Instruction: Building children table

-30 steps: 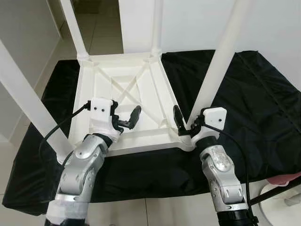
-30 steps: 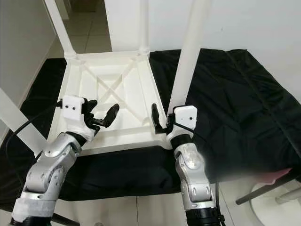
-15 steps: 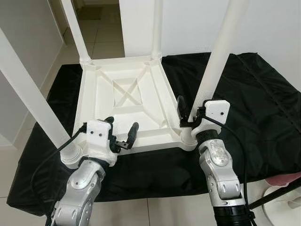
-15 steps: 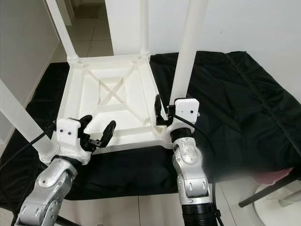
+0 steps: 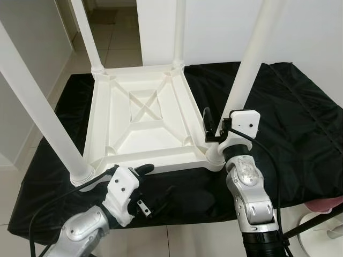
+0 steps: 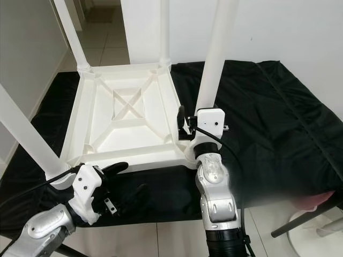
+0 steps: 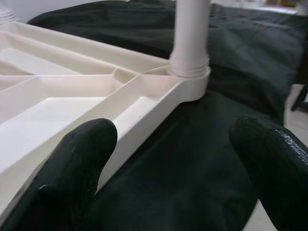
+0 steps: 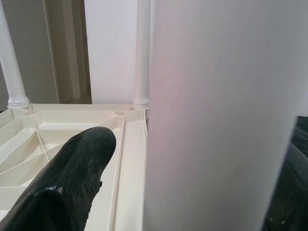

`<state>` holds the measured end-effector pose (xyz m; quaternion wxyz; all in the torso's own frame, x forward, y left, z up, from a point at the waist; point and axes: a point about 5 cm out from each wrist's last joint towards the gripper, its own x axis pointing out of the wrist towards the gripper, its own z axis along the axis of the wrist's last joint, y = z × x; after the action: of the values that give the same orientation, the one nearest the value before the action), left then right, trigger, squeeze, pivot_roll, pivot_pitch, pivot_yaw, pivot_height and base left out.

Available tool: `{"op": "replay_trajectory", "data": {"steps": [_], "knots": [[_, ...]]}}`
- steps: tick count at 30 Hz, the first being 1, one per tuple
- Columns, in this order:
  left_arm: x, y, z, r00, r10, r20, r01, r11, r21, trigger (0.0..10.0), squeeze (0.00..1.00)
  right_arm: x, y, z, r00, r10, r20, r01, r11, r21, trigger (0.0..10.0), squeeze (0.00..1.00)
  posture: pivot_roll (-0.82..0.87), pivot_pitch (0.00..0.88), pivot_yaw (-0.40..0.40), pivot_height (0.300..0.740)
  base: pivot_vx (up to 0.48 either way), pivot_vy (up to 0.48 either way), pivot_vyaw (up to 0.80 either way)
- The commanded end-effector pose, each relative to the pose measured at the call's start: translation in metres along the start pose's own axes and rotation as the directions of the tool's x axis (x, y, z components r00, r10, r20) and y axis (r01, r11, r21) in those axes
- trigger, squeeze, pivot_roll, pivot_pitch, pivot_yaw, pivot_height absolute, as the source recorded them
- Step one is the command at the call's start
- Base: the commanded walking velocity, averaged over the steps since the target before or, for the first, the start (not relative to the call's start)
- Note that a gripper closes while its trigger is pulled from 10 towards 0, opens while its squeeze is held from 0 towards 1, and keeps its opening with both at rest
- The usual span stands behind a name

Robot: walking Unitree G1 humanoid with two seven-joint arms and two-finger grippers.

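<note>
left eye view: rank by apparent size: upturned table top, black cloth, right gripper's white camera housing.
1. black cloth: spans nearly the frame's width.
2. upturned table top: lies on the cloth and covers its left-centre.
3. white camera housing on the right gripper: far smaller, though nearer the camera.

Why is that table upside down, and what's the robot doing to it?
The robot is building a small white table, which lies upside down on a black cloth with its four legs sticking up. The right gripper is at the bottom of the near right leg, with a finger on each side of it. The left gripper is open and low, just in front of the table's near edge, holding nothing.
</note>
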<state>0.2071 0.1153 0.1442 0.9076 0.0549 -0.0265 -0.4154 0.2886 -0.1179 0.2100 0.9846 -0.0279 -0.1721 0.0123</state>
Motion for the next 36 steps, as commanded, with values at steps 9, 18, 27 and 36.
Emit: {"op": "replay_trajectory", "data": {"steps": [9, 18, 27, 36], "knots": [[0.008, -0.004, -0.002, 0.998, -0.058, -0.006, 0.058, 0.998, -0.003, 10.0, 0.00, 0.005, 0.000, 0.011, 1.000, 0.014, -0.013, -0.015, 0.999, -0.044, 1.0, 0.00, -0.02, 0.005, 0.020, 0.740, 0.000, 0.000, 0.00], [0.007, -0.006, -0.002, 0.997, -0.079, -0.007, 0.079, 0.997, -0.002, 10.0, 0.00, 0.004, -0.001, 0.012, 0.999, -0.002, -0.048, -0.001, 0.999, -0.051, 10.0, 0.00, -0.02, 0.007, 0.010, 0.740, 0.000, 0.000, 0.00], [0.007, -0.008, -0.003, 0.997, -0.081, -0.011, 0.081, 0.997, -0.009, 10.0, 0.00, 0.005, -0.004, 0.019, 0.998, -0.002, -0.060, 0.001, 1.000, -0.018, 10.0, 0.00, -0.02, 0.015, 0.006, 0.740, 0.000, 0.000, 0.00], [0.011, -0.012, -0.001, 0.996, -0.090, 0.000, 0.090, 0.996, -0.020, 10.0, 0.00, 0.003, -0.005, 0.012, 0.992, 0.004, -0.127, 0.008, 0.996, 0.094, 10.0, 0.00, -0.02, 0.022, 0.006, 0.740, 0.000, 0.000, 0.00]]}}
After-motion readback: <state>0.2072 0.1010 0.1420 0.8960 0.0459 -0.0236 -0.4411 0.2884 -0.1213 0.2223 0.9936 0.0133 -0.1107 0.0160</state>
